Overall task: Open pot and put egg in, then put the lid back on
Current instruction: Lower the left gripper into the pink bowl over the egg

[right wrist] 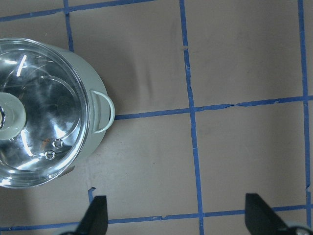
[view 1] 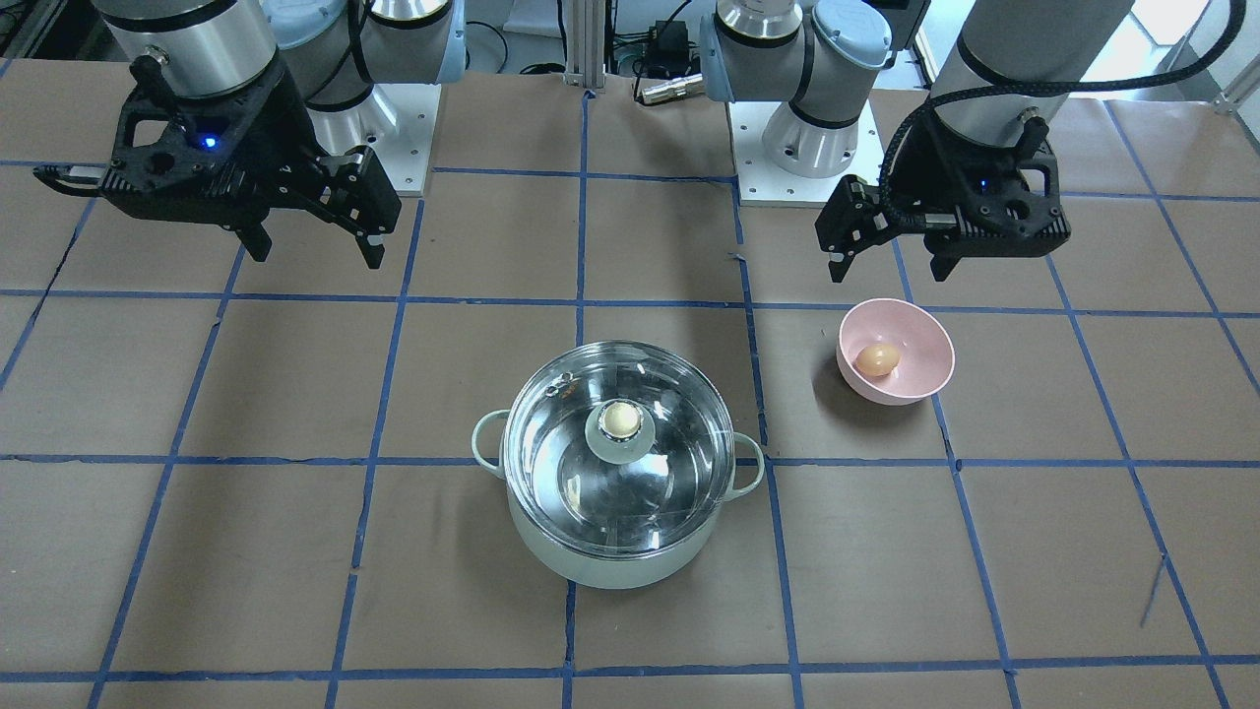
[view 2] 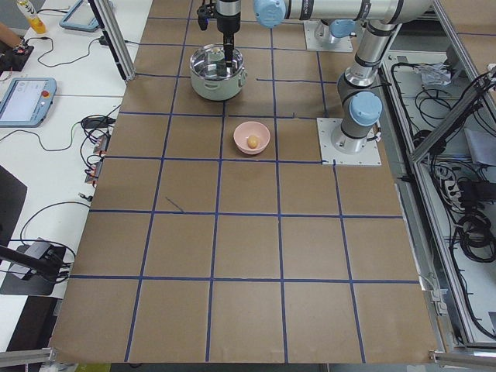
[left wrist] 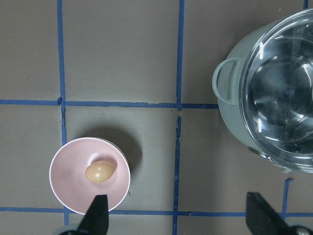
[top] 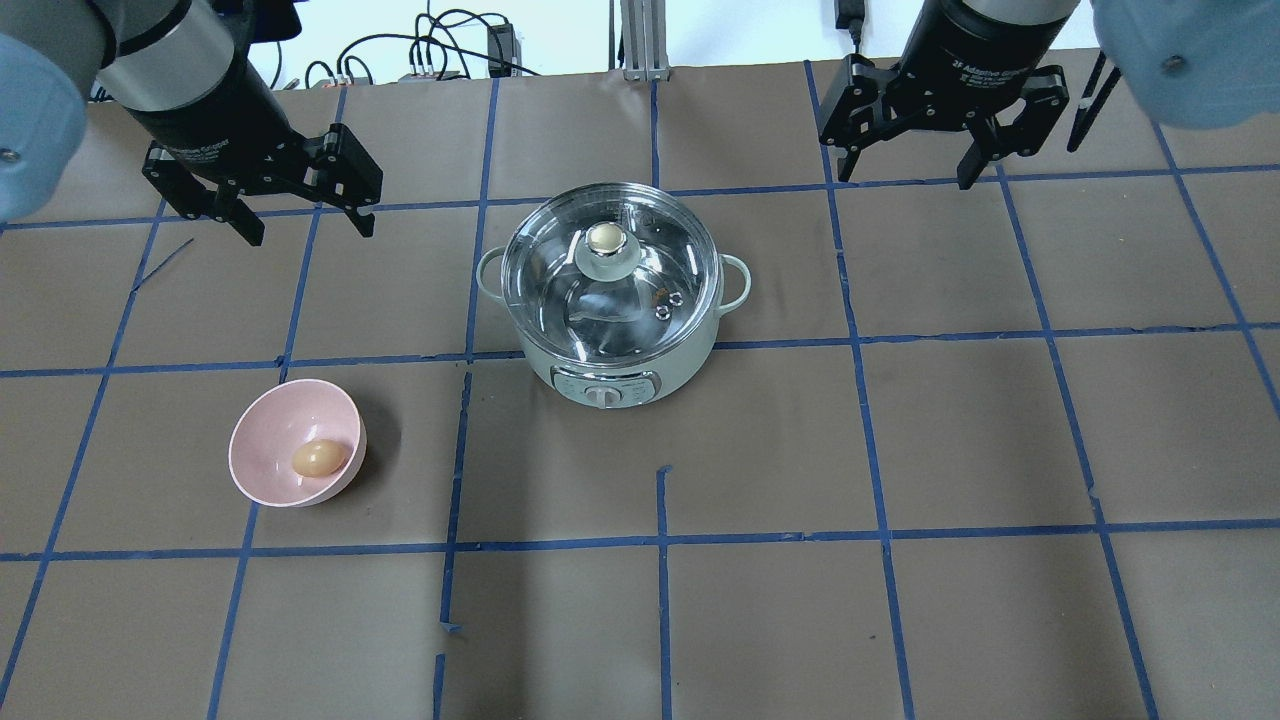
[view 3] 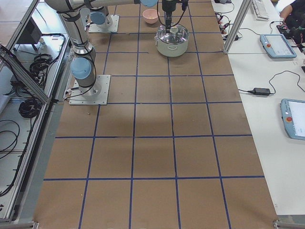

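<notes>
The pale mint-green pot [top: 560, 375] stands mid-table with the clear glass lid [top: 560, 270] shut on it; its cream-gold knob [top: 604, 238] is central. It also shows in the front view [view 1: 600, 561] and both wrist views [left wrist: 234, 122] [right wrist: 98, 132]. The brown egg [top: 319, 458] [view 1: 877, 358] [left wrist: 100, 172] lies in a pink bowl [top: 265, 450] [view 1: 915, 374]. My left gripper [top: 308, 230] [view 1: 888, 271] [left wrist: 178, 215] is open and empty, hovering beyond the bowl. My right gripper [top: 905, 172] [view 1: 317, 254] [right wrist: 176, 215] is open and empty, off to the pot's right.
The table is brown paper with a grid of blue tape lines [top: 660, 540]. The arm bases [view 1: 807, 148] sit on white plates at the robot's edge. Cables and teach pendants [view 2: 23, 97] lie off the table.
</notes>
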Action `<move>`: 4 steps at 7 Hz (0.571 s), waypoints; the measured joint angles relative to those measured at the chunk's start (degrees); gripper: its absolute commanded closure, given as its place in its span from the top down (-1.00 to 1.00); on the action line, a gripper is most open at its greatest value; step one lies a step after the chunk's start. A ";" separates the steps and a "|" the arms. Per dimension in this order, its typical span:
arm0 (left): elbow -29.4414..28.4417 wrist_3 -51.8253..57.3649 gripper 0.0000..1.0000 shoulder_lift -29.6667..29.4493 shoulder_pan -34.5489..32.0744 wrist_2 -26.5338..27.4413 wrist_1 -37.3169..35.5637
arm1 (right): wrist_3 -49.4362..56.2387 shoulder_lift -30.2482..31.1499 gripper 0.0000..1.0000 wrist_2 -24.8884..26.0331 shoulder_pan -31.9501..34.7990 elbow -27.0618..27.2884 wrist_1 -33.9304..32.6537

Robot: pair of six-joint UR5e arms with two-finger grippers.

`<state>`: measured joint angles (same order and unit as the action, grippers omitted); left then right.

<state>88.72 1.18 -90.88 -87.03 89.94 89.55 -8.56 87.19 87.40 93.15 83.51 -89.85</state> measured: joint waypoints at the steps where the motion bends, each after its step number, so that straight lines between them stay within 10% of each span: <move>1: 0.06 0.06 1.00 0.10 -0.06 -0.04 0.22 | 0.07 0.00 1.00 0.03 0.01 -0.01 0.02; 4: 1.60 0.91 0.99 -0.79 0.19 0.00 0.25 | 0.12 0.00 1.00 0.11 -0.02 -0.02 0.03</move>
<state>90.32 2.10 -91.66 -86.84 89.94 89.80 -8.44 87.19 87.51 93.13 83.50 -89.82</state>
